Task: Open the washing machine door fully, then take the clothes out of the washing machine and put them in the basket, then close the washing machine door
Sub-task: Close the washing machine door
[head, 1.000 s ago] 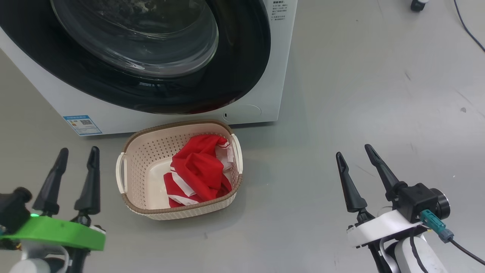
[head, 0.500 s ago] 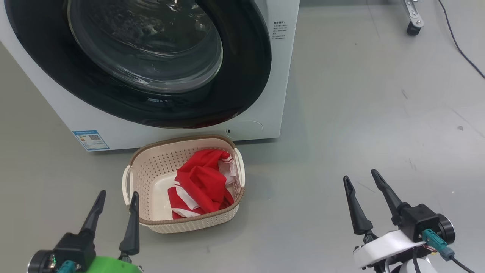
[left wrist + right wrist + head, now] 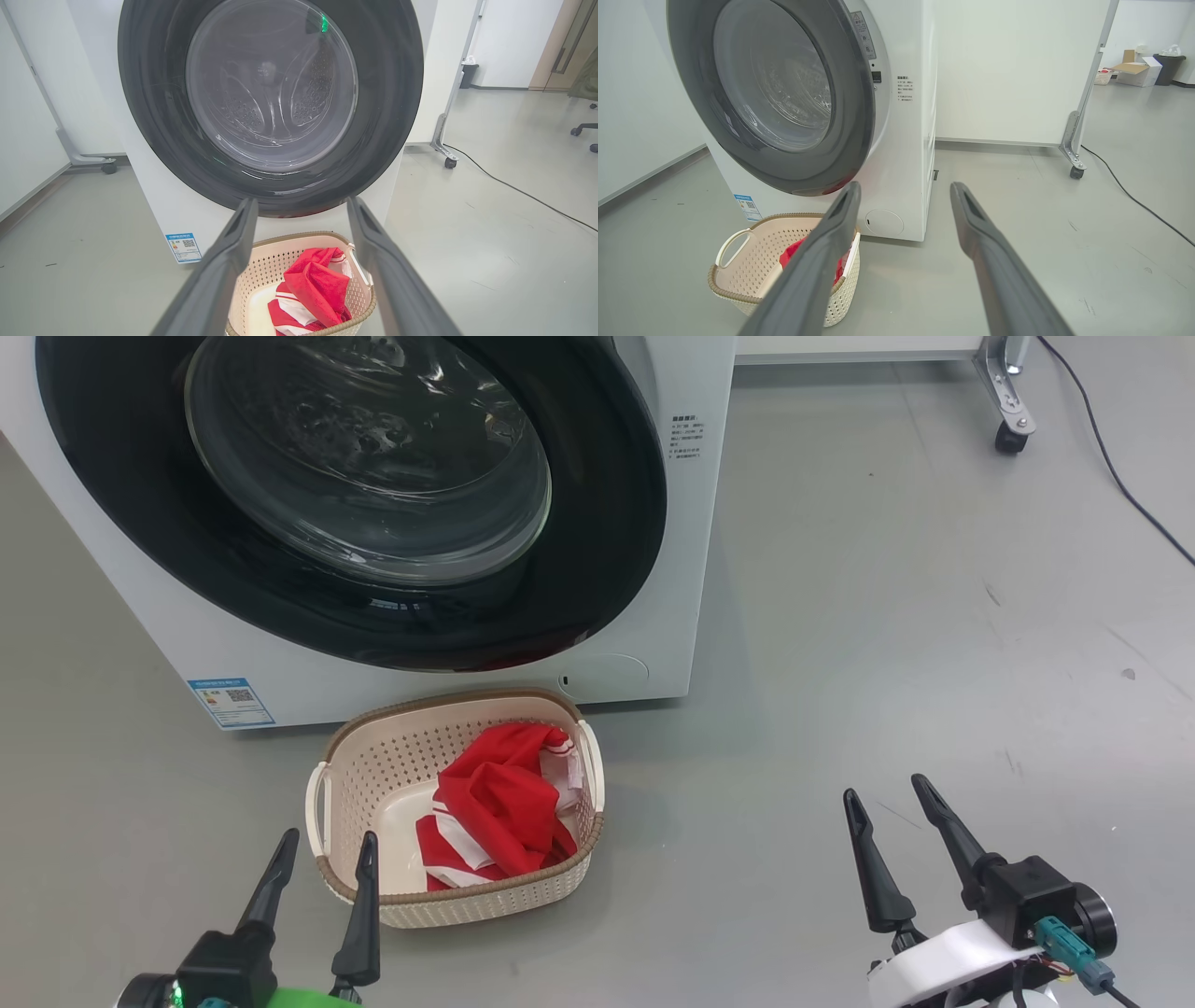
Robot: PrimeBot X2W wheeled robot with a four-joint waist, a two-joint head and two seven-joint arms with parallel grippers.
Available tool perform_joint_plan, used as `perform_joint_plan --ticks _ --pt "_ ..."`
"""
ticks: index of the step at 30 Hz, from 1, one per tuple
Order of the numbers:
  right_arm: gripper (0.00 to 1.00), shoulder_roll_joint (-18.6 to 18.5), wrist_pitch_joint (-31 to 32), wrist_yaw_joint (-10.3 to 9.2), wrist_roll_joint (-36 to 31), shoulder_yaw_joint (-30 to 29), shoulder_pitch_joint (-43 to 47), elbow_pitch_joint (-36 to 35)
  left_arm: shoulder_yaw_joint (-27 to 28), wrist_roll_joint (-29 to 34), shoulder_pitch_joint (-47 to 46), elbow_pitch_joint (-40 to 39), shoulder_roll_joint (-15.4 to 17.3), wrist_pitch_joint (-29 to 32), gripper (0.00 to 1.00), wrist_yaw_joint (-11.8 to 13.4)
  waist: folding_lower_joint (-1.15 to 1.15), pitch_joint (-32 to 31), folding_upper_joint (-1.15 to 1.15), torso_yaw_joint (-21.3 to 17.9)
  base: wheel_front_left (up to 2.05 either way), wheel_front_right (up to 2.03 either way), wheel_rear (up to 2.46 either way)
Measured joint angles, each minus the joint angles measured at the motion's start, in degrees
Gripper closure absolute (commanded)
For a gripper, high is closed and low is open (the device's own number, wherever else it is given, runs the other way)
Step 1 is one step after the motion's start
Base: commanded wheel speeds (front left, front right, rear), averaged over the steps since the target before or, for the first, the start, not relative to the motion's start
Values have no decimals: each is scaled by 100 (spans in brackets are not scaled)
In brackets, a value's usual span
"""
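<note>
The washing machine (image 3: 695,523) is a white box whose round glossy black door (image 3: 373,495) stands ajar, the steel drum showing through the glass. On the floor just in front stands the cream basket (image 3: 457,905) with the red, white-striped clothes (image 3: 499,803) inside. My left gripper (image 3: 330,838) is open and empty at the basket's near left corner. In the left wrist view its fingers (image 3: 301,200) frame the basket (image 3: 243,280) and the clothes (image 3: 313,289). My right gripper (image 3: 883,787) hangs open and empty over bare floor to the right of the basket (image 3: 738,275).
A caster of a wheeled frame (image 3: 1006,429) and a black cable (image 3: 1120,495) lie on the grey floor at the far right. A blue label (image 3: 231,702) marks the machine's lower left. Open floor spreads right of the basket.
The head camera has tilted up, so the whole scene slid down. My left gripper has shifted right, towards the basket's near left corner. Door, basket and clothes have kept their places.
</note>
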Motion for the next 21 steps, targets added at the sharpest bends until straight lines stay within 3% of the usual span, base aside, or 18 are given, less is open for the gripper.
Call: perform_joint_plan --ticks 21 --pt "0 14 0 1 0 19 3 -48 27 237 18 75 -154 -66 0 56 1 56 0 -22 0 0 0"
